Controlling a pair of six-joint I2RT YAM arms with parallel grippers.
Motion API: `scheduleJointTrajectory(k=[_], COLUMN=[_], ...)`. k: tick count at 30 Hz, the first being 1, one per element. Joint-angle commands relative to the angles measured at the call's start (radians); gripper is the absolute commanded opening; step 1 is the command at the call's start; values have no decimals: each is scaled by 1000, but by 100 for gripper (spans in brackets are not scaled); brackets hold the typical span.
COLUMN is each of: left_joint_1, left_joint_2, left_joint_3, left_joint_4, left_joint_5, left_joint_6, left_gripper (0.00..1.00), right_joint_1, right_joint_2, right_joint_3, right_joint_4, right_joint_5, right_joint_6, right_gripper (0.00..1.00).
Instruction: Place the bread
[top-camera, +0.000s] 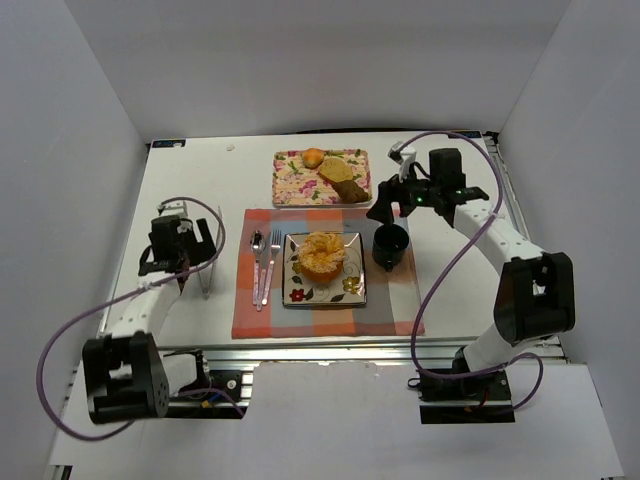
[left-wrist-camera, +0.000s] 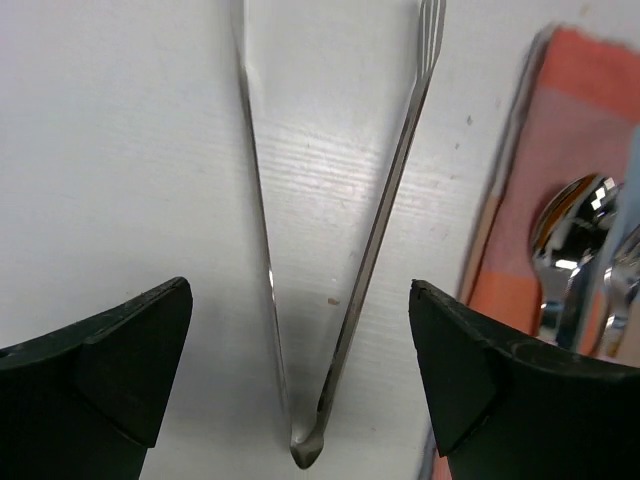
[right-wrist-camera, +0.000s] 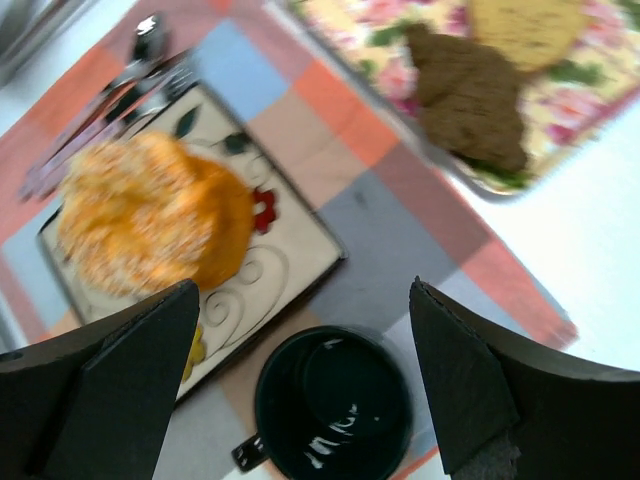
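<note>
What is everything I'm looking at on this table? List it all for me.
Large round golden-orange bun: one, on the plate.
Square flower-patterned plate: one, white, mid-placemat.
Checked cloth placemat: one, orange, pink and grey, table centre.
Metal spoon, metal fork: one each, silver, on the placemat left of the plate.
Dark mug: one, right of the plate.
Flowered rectangular tray: one, pink and green, beyond the placemat.
Small round roll, flat tan slice, dark brown piece: one each, on the tray.
Metal tongs: one, silver, on the white table left of the placemat.
Left gripper: black, open, over the tongs.
Right gripper: black, open, over the mug.
</note>
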Motion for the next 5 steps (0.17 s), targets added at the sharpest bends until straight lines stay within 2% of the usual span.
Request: scheduleJointTrajectory(k=[1, 5], left_joint_1=[4, 6], left_joint_2=[-145, -294], left_joint_3=[15, 23], left_joint_4=[-19, -31], left_joint_5=[-77, -153], left_joint_6=[-62, -143], left_gripper=[98, 98], right_joint_1=[-1, -1], right_joint_2=[19, 26], right_joint_3=[70, 101], right_joint_4=[85, 120], right_joint_5=[180, 251], right_joint_6=[127, 150], right_gripper=[89, 89])
